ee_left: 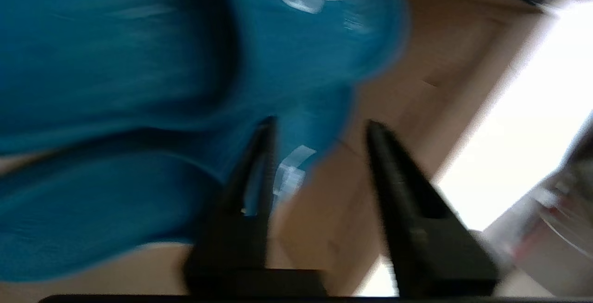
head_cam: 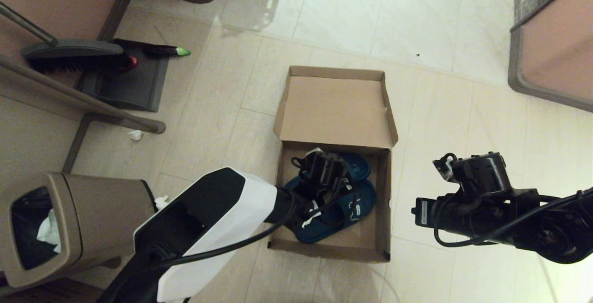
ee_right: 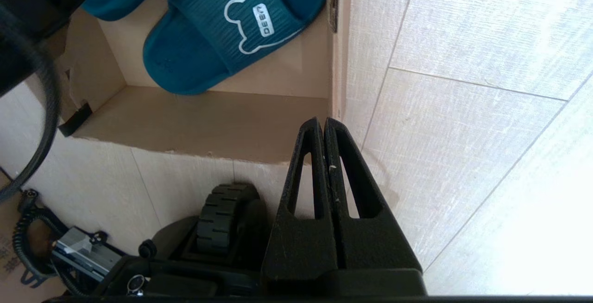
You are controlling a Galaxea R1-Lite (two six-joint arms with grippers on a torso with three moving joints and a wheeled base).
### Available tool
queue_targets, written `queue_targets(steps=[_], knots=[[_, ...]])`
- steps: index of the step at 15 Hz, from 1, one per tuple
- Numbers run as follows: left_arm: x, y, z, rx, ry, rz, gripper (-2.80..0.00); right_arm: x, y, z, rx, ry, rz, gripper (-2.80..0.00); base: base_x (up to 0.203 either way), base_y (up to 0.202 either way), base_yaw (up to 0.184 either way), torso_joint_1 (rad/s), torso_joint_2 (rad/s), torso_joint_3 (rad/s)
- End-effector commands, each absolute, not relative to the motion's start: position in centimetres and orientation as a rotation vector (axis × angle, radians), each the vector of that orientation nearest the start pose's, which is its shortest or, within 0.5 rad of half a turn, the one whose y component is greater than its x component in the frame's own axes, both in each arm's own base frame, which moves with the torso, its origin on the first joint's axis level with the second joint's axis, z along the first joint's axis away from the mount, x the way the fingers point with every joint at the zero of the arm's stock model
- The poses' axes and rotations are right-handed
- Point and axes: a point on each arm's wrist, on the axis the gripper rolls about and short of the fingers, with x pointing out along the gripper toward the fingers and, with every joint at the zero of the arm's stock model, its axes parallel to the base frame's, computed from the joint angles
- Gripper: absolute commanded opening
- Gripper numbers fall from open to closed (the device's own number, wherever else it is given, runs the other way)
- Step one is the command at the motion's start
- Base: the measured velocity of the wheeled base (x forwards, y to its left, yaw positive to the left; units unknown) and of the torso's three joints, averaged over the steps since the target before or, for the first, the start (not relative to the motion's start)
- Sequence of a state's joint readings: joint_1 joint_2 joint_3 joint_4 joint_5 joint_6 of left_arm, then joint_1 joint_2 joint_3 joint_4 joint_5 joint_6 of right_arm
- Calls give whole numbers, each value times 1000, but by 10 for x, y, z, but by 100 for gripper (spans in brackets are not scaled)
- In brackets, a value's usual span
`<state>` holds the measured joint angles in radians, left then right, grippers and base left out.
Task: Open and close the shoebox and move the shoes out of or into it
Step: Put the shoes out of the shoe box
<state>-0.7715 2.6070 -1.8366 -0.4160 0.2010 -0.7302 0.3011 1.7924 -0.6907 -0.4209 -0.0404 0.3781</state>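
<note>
- Brown cardboard was the shoebox (head_cam: 334,164), and it sat on the pale tiled floor (head_cam: 463,108) with its lid folded all the way back.
- The opening step looked done. Whether the shoes were going in or coming out, the pictures could not say.
- Both teal-blue shoes (head_cam: 345,205) lay inside the shoebox, side by side, each with a pale bear mark on its strap.
- The left gripper (ee_left: 319,129) was down inside the shoebox, right at the shoes. Its jaws were apart with the edge of a shoe between them, but that view was blurry, so the shoe was probably only between them and not yet squeezed.
- The right gripper (ee_right: 324,124) hung over the floor just beside the shoebox's right wall. Its jaws were pressed together and held nothing.
- Left to do, I think: move the shoes and shut the lid.
- A brown trash bin (head_cam: 69,229) stood well apart on the left, with white paper in it.
</note>
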Motion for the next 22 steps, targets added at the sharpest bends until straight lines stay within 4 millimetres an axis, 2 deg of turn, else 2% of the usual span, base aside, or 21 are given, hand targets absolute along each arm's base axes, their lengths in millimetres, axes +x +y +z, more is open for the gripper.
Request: queue_targets(steps=[1,3,5,7,13,22], knots=[[390,-360,50,-541,494,-386,0,276,84,108,248,705,119,-280,0,0,0,0,0,0],[395,-349,61,-545,485,-366,0,274,83,108,248,706,119,-280,0,0,0,0,0,0],[402,-340,55,-519,481,-350,0,271,83,109,247,705,120,-280,0,0,0,0,0,0],[404,-340,53,-525,478,-355,0,267,81,109,243,708,119,-280,0,0,0,0,0,0],[413,-354,50,-547,443,-406,0,259,79,106,238,726,117,-280,0,0,0,0,0,0],[401,-371,51,-568,423,-487,0,255,78,114,242,695,122,-280,0,0,0,0,0,0]])
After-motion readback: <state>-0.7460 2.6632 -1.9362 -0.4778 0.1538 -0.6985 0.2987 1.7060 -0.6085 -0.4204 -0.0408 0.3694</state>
